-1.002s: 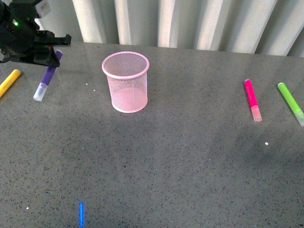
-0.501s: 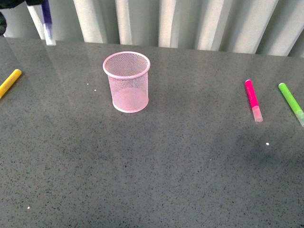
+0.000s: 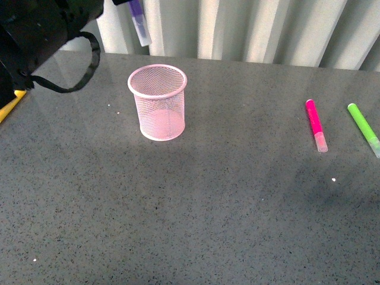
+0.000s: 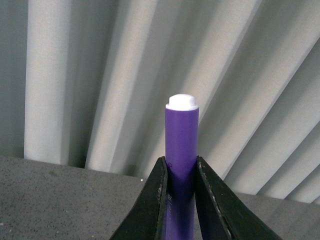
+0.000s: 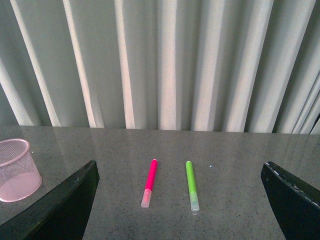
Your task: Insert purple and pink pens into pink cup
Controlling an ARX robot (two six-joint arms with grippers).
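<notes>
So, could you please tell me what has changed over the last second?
The left claw, shut on the purple pen, lifted it off the table and carried it right, toward the pink cup. The cup, pink pen, green marker and yellow marker stayed put.

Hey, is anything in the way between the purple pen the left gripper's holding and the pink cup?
Nothing visible. The left gripper holds the purple pen raised in the air, and the pink cup stands with its mouth open and uncovered.

Pink pen (image 5: 149,183) and green marker (image 5: 191,185) lie side by side, pink cup (image 5: 17,170) apart.
</notes>
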